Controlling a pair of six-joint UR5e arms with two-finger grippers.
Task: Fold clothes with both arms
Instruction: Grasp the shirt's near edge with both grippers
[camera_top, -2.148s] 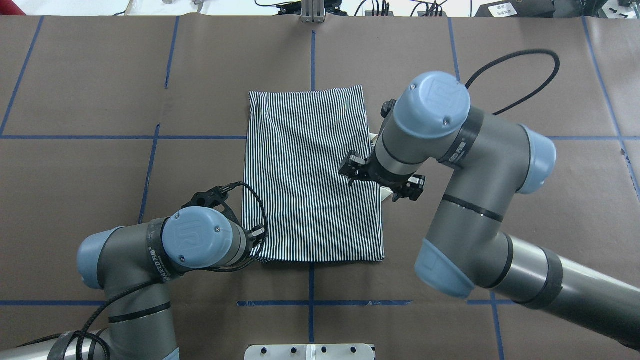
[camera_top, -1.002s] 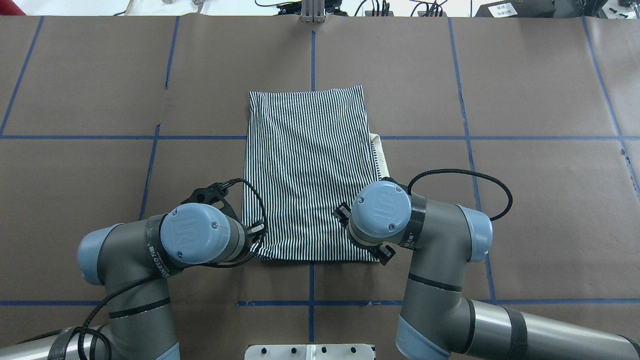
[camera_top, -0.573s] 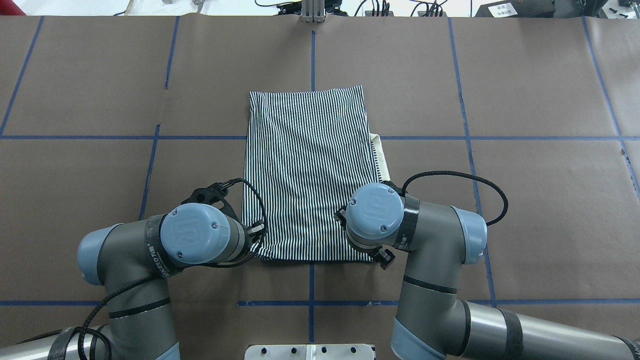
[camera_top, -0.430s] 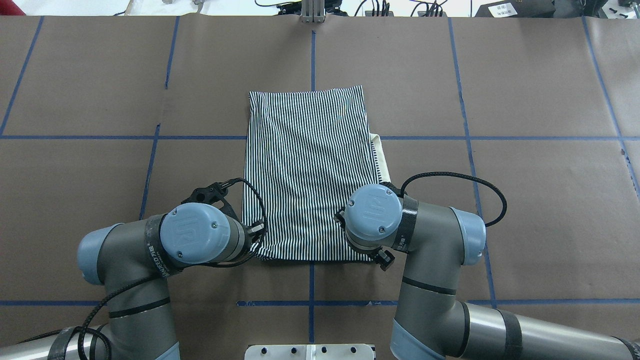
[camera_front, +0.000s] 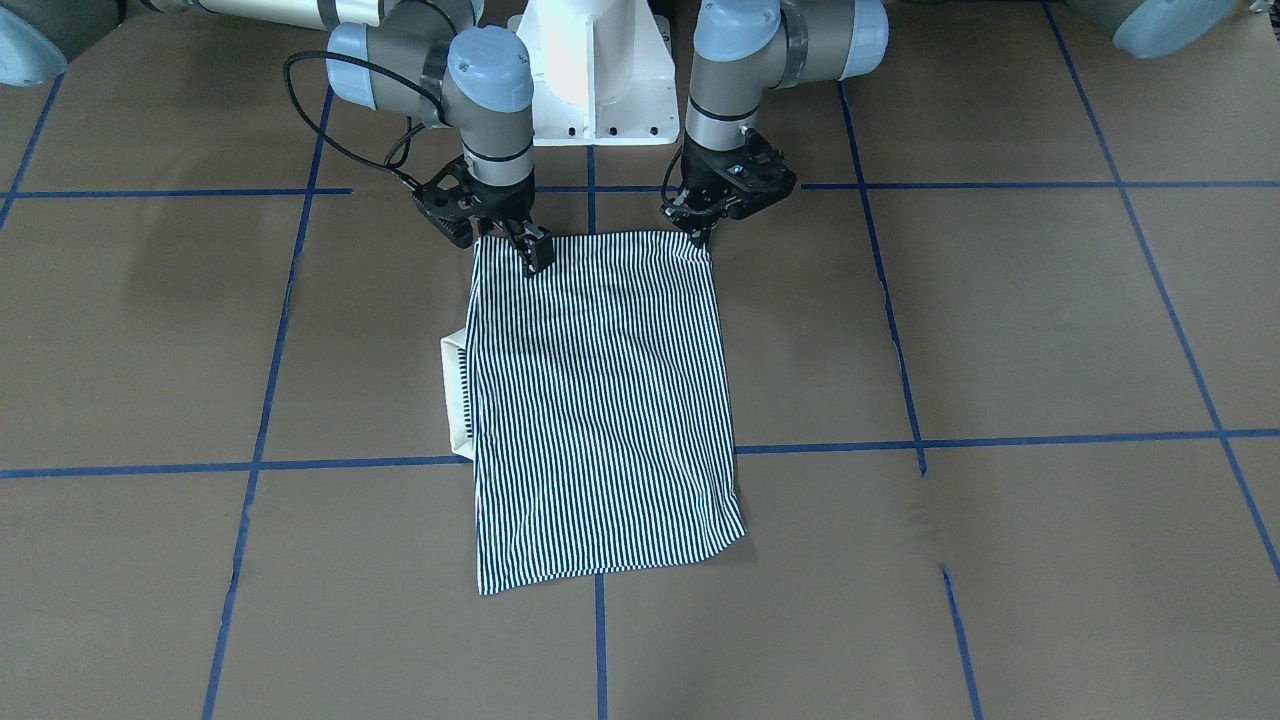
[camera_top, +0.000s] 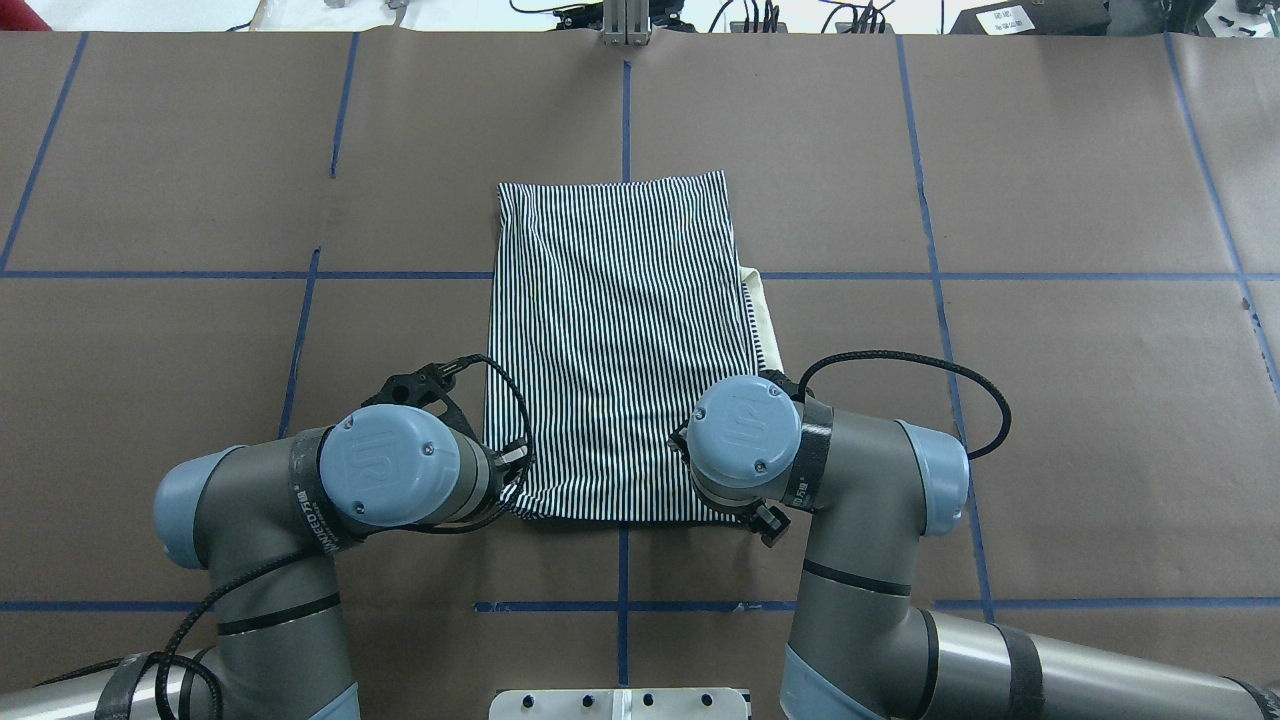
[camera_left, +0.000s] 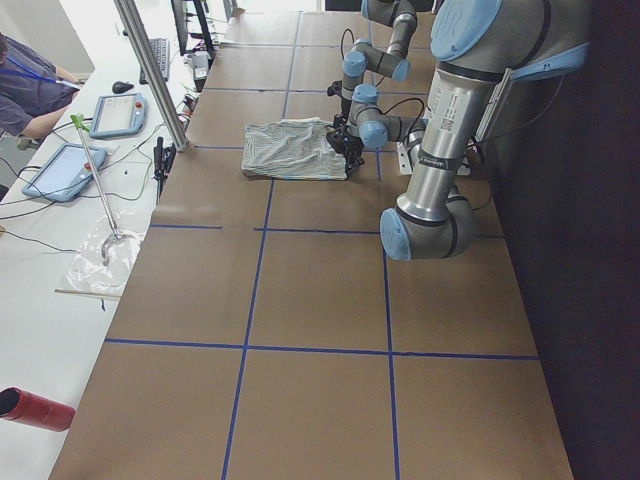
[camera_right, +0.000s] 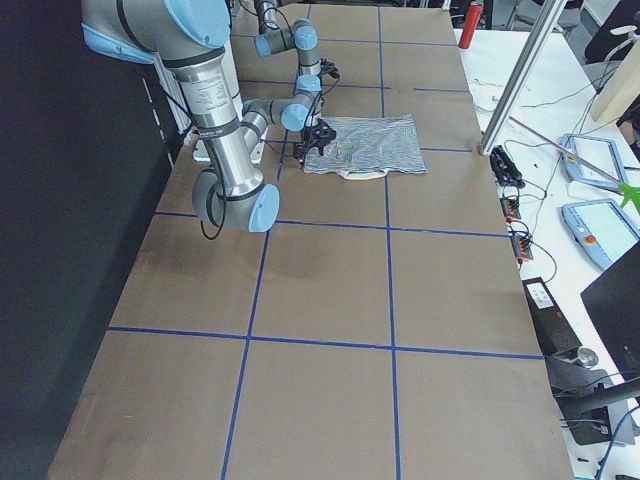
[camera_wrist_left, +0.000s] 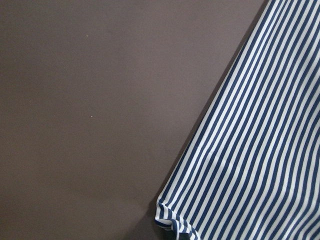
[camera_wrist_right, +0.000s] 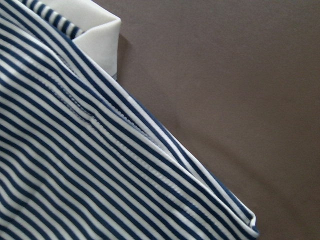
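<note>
Polo shirt (camera_front: 600, 400), striped and folded into a long rectangle, lies flat around the middle of the brown surface (camera_front: 1000, 330). One short end points towards the robot-side edge, and the cream collar (camera_front: 455, 395) peeks out along one long side. The left gripper (camera_front: 698, 236) sits at one corner of that end, fingertips drawn together, seemingly pinching the cloth. The right gripper (camera_front: 500, 250) stands spread wide over the other corner, gripping nothing.

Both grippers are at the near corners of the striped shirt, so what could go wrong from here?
The cream collar sticks out from one side of the folded polo shirt; lifting may drag it further out. The right gripper looks open at its corner, the left gripper pinched; an uneven lift could skew the fold.
</note>
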